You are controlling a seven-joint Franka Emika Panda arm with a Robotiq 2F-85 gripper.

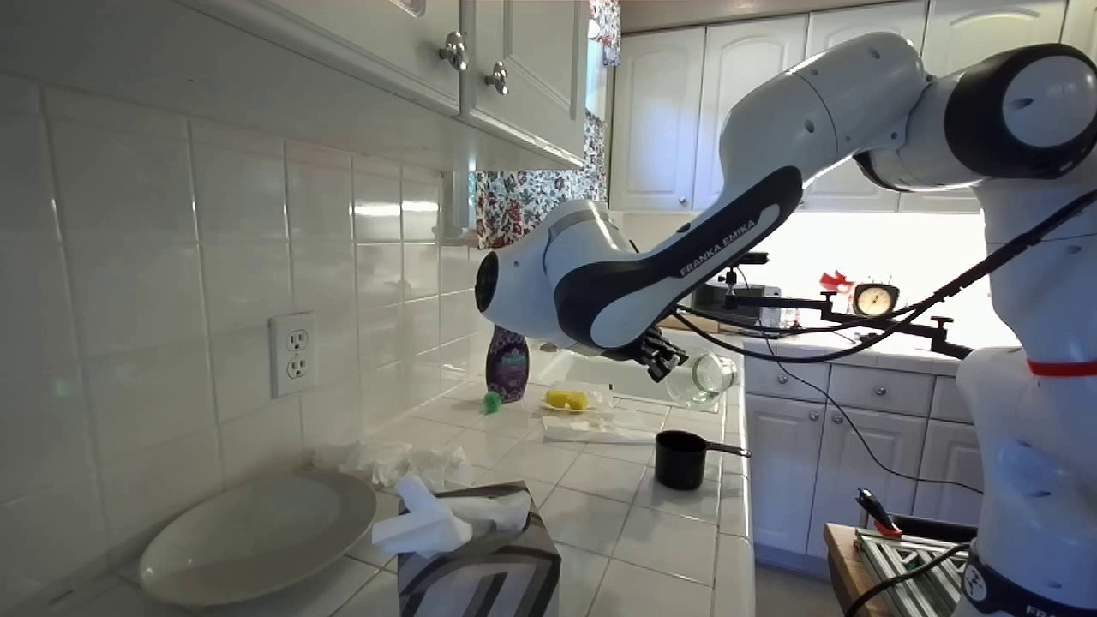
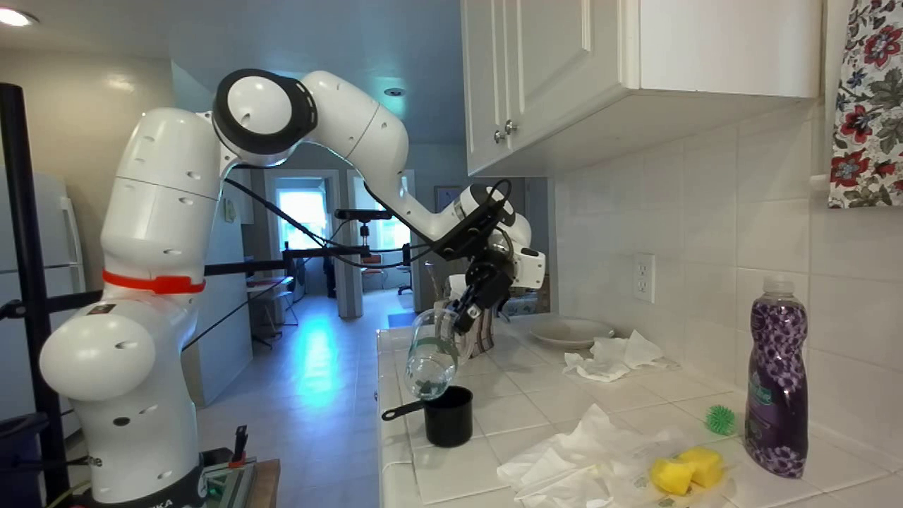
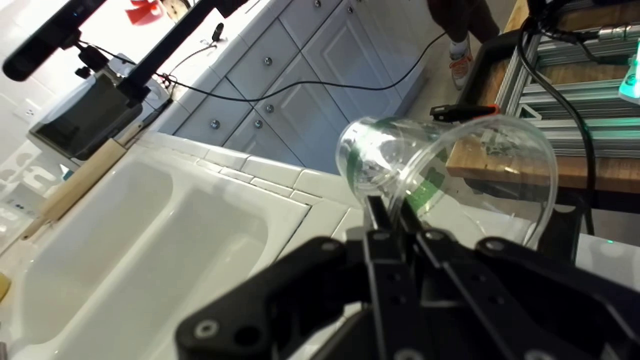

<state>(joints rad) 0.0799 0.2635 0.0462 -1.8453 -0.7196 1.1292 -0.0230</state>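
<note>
Clear cup in claw, FRANKA EMIKA arm

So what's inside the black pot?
In both exterior views, only dark inner wall shows inside the black pot; its near side hides the bottom, so I can't tell whether it's empty.

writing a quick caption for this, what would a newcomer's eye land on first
The large white robot arm reaching over the tiled counter, its hand pinching a tilted clear cup, likely draws the eye first. A small black pot stands on that counter, and a purple bottle stands near the tiled wall.
</note>
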